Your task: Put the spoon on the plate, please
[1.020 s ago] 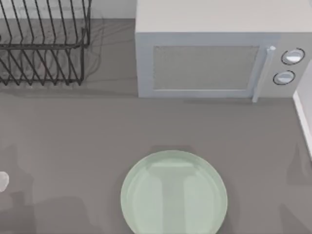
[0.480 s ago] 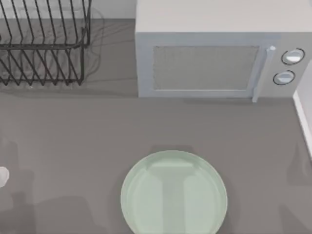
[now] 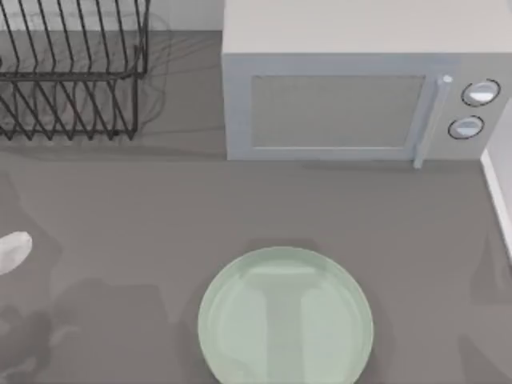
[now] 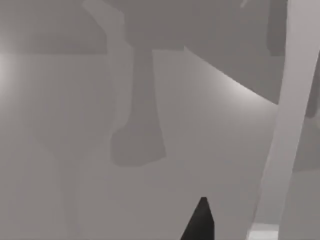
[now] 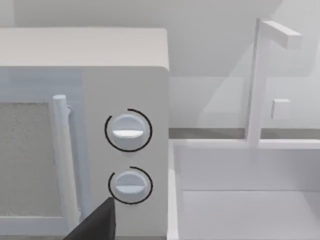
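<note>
At the worktop's left edge you see the spoon [image 3: 14, 250], bowl alone, well apart from the plate [image 3: 285, 316]. Finger state: cannot tell. Risk: unseen, weak hold could drop it short.

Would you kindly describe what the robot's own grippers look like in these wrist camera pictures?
Little of them shows. In the left wrist view, a finger of the left gripper appears as a matte black, pointed wedge. In the right wrist view, a finger of the right gripper is a dark charcoal, angular wedge. No cables or markings are visible.
</note>
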Controlling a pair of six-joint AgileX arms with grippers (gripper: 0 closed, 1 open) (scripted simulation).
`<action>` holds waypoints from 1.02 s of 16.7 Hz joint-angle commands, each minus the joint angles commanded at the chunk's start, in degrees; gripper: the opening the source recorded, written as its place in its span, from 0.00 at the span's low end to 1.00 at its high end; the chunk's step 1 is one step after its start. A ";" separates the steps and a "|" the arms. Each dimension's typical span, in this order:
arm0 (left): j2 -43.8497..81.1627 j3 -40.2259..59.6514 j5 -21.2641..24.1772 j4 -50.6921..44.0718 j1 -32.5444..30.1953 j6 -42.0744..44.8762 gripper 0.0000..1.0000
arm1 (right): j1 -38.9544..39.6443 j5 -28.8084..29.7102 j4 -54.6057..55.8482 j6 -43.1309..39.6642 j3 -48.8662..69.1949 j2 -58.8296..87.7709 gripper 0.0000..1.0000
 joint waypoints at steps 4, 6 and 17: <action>5.65 2.92 0.45 -0.54 -5.59 -25.49 0.00 | 0.00 0.00 0.00 0.00 0.00 0.00 1.00; 8.57 4.62 0.68 -0.79 -8.90 -39.54 0.00 | 0.00 0.00 0.00 0.00 0.00 0.00 1.00; 21.10 15.81 1.57 -0.53 -32.25 -119.28 0.00 | 0.00 0.00 0.00 0.00 0.00 0.00 1.00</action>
